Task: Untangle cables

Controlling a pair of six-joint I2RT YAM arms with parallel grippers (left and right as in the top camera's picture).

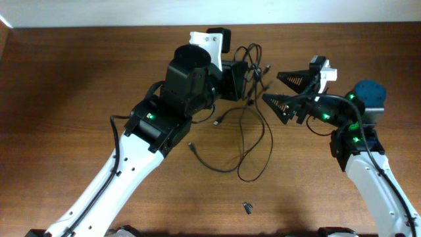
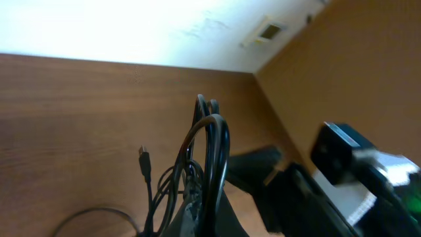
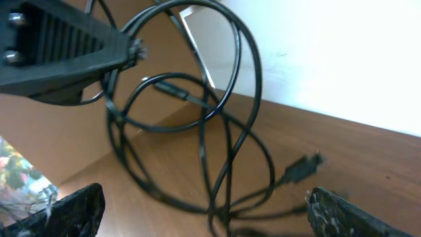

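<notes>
Black loops of the cables [image 1: 241,131] trail across the wooden bench [image 1: 79,79] nearest us. Farther on, our left claw [image 1: 242,82] pinches the knotted bunch aloft, while our right claw [image 1: 271,87] stands spread just beside it. We fear that closing on several strands together would tighten the knot.

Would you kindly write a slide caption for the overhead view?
The left gripper clamps the tangled cables while the open right gripper faces them.
</notes>
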